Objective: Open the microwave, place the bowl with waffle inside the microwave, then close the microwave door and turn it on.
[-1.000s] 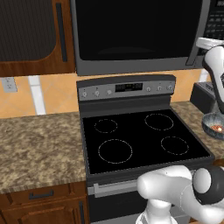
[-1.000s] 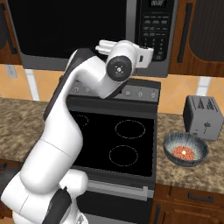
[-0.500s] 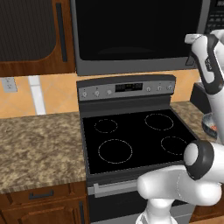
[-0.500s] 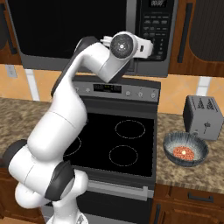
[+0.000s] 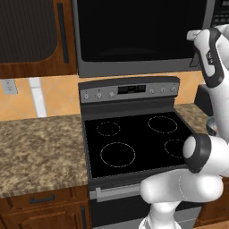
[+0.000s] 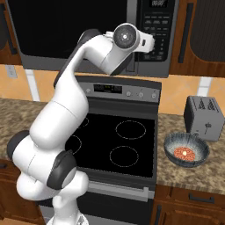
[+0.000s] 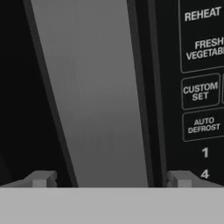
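The microwave [image 6: 88, 30] hangs above the stove, and its dark glass microwave door [image 5: 138, 31] is closed. My gripper [image 7: 109, 179] is open, raised to the door's right edge beside the keypad [image 7: 201, 87]. In the hand view the vertical grey bar handle [image 7: 92, 96] stands between my two fingertips [image 7: 41, 178], one on each side. I cannot tell whether they touch it. The hand also appears as my gripper [image 6: 150, 44] in the right base view and as my gripper [image 5: 193, 35] in the left base view. The blue-grey bowl [image 6: 186, 149] with the reddish waffle [image 6: 184, 153] rests on the counter right of the stove.
A black stove [image 5: 134, 138] with a glass cooktop lies directly below the microwave. A grey toaster [image 6: 203, 116] stands behind the bowl. Granite counter [image 5: 40, 143] extends to the left of the stove, with wooden cabinets [image 5: 36, 36] above it.
The arm has stretched upward and carried the hand higher and closer to the microwave's handle. The jaws have stayed open. The bowl has not moved.
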